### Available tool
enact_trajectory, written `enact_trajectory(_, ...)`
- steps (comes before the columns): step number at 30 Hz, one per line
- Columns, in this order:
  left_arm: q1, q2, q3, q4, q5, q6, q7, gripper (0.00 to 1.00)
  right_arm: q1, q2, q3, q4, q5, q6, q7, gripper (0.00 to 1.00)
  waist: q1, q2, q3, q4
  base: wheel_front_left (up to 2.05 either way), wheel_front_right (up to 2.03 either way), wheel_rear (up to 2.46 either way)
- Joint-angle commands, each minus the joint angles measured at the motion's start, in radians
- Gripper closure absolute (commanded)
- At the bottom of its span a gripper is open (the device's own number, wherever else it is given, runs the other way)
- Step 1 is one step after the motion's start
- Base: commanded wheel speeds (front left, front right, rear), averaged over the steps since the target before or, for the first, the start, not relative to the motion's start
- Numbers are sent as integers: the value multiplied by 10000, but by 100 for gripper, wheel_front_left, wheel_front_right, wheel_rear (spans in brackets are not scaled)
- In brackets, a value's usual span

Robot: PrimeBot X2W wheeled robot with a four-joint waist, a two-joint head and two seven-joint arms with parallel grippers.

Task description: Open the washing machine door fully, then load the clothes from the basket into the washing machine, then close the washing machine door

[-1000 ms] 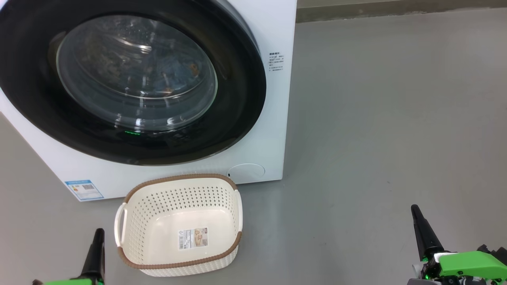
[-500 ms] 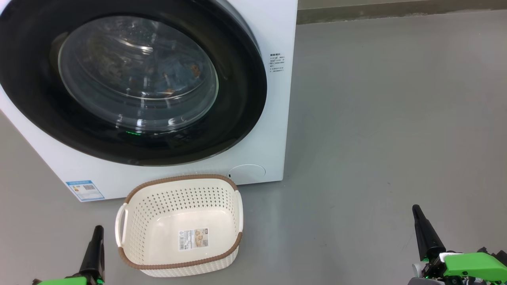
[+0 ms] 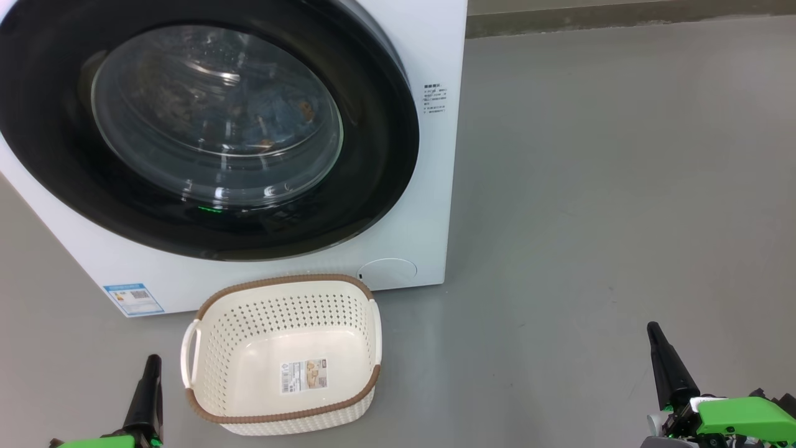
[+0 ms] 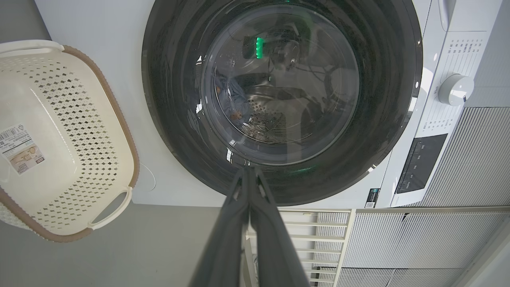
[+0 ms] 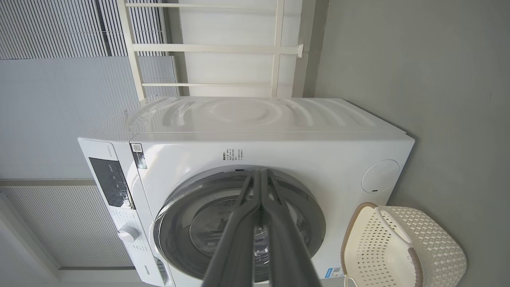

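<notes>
Door: the washing machine door is sitting shut, flush in the front of the washing machine, and is filling the head view from nine round to twelve o'clock.
Laundry: the clothes are showing dimly through the door glass as a light-blue heap lying inside the drum.
Basket: the basket is standing on the floor at six o'clock from the door, just in front of the machine, carrying nothing but its label sticker.
Left arm: the left tool is resting at seven o'clock, fingers pressed together and gripping nothing, near the basket's left handle but apart from it.
Right arm: the right tool is resting at five o'clock, fingers likewise pressed together and empty, well apart from the basket.
Change: over the last second nothing among the things is moving. The whole picture is shifting very slightly, so that is the camera settling. Both tools are staying where they were.
Meaning: opening, loading and closing are all looking done, and the arms are seemingly parking at rest.
</notes>
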State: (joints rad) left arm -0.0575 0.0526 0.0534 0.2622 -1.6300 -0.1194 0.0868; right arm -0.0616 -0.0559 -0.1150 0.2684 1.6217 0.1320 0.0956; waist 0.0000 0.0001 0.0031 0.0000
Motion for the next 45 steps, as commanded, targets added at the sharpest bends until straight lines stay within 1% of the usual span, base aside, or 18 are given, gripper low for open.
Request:
enact_trajectory(1, -483, 161, 350, -181, 3, -113, 61, 100, -448, -58, 166, -245, -3, -13, 52, 100, 1, -1, 0, 0, 0, 0, 0)
enact_trajectory(45, -493, 81, 463, -176, 97, -113, 152, 100, -455, -5, 91, -240, -66, -13, 113, 100, 0, -1, 0, 0, 0, 0, 0)
